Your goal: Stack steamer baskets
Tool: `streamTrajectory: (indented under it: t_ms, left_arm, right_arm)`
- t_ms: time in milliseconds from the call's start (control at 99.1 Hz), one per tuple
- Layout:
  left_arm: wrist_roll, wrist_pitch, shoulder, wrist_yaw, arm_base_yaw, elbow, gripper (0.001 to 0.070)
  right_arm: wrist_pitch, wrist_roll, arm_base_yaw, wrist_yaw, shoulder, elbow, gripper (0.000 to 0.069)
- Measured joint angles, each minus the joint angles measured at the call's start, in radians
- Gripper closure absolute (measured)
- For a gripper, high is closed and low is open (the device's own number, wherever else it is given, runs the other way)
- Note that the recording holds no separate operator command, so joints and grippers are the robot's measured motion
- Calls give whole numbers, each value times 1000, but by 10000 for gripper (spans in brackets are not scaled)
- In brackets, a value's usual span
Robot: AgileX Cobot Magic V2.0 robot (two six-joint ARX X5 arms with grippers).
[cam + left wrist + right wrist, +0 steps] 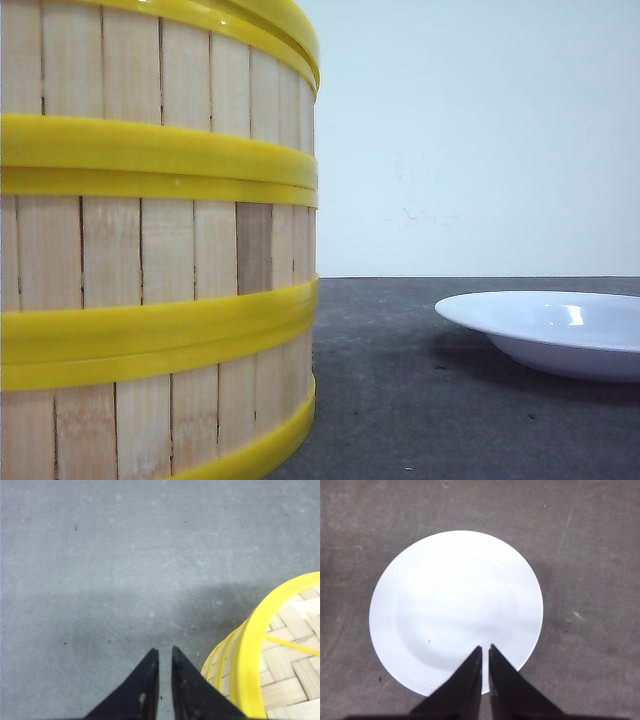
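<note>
The steamer baskets [150,250] stand stacked on the dark grey tabletop [400,400], filling the left half of the front view, at least three tiers of pale slats between yellow rims. A white plate [560,335] sits at the right edge of that view, well apart from them. My left claw [162,652] hangs above bare tabletop with its tips nearly pressed together, holding nothing, the stack's top rim at lower right. My right claw [485,648] hangs over the plate's near edge, also nearly pressed together and holding nothing.
</note>
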Motion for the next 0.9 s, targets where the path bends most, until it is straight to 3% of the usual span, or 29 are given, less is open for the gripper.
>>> streamTrajectory:
  t_ms: [192, 343, 656, 898]
  left_arm:
    - [0, 2, 0, -1, 0, 0, 692]
    - [10, 81, -63, -61, 35, -55, 692]
    - [-13, 544, -441, -73, 82, -577, 692]
    - [-26, 698, -666, -80, 82, -912, 692]
  right_arm:
    - [0, 0, 0, 0, 0, 0, 675]
    - [0, 0, 0, 0, 0, 0, 675]
    - [0, 0, 0, 0, 0, 0, 675]
    - [0, 0, 0, 0, 0, 0, 675]
